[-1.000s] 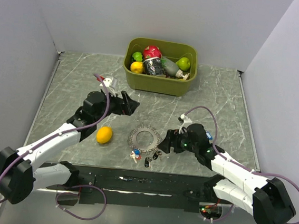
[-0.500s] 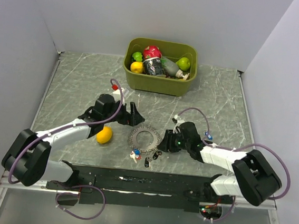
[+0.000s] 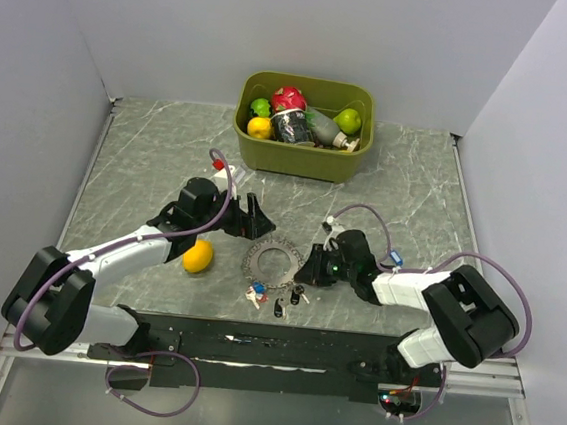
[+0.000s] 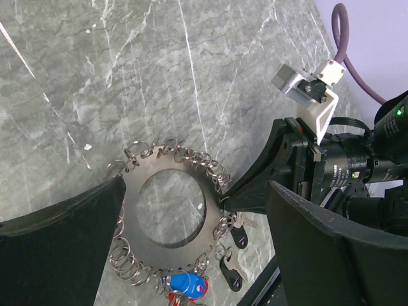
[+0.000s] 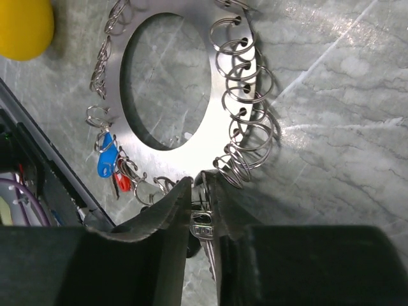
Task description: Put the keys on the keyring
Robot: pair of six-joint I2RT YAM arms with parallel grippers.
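Observation:
The keyring [image 3: 257, 251], a flat grey ring rimmed with small wire loops, lies on the marble table between my arms. It also fills the left wrist view, keyring [image 4: 205, 224], and the right wrist view, keyring [image 5: 185, 162]. A blue key [image 4: 185, 285] and a red key [image 5: 122, 183] hang at its near rim, with two black keys [image 4: 239, 237] beside them. My right gripper [image 5: 203, 191] sits at the ring's near right edge, its fingers closing on the rim. My left gripper [image 4: 194, 191] hovers wide open above the ring, holding nothing.
A yellow lemon [image 3: 198, 256] lies just left of the ring. An olive bin [image 3: 299, 156] full of fruit and bottles stands at the back centre. The arms' black base rail runs along the near table edge, close below the keys.
My right gripper has slid left to the ring's edge and its fingers are closing on the rim. The left arm swung right over the ring, then held still, staying open.

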